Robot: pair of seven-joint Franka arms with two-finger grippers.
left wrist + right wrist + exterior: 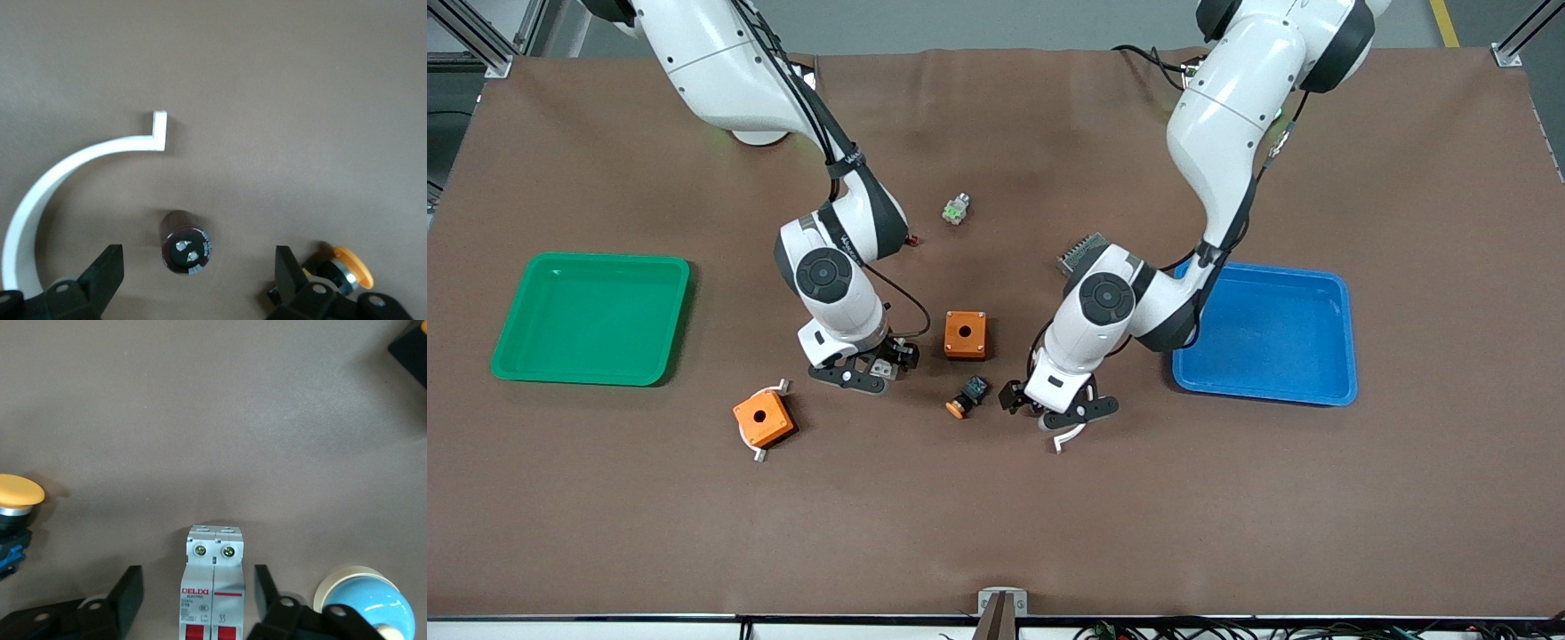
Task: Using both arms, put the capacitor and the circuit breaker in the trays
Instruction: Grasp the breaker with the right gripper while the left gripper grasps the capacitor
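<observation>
**Front view: each arm sits over its own part, both parts lying between the fingers**

Right wrist view shows the circuit breaker [214, 587] lying flat on the brown table [213, 420], directly between the two black fingers [127, 593] of the right gripper [198, 597]. Its long axis runs along the gripper's reach, the screw end pointing away from the wrist, so the fingers face its two long sides. A gap shows on each side: the jaws stand partly open and do not yet touch the block. In the front view the right gripper [883, 366] is low over the table, just beside an orange box [966, 334] and nearer the green tray [592, 317] than the other arm.

Left wrist view shows the capacitor [186, 241] standing upright, its silvery terminals facing up, centred between the widely spread fingers [107, 270] of the left gripper [199, 270], with clear room on both sides. A white curved piece [60, 177] lies just past one finger and a push-button with an orange cap [343, 270] close by the other. In the front view the left gripper [1060, 418] hangs low, toward the blue tray [1334, 293].

Judged from this, closing is what each grip needs; the capacitor, standing on end, could tip if pinched off-centre.
</observation>
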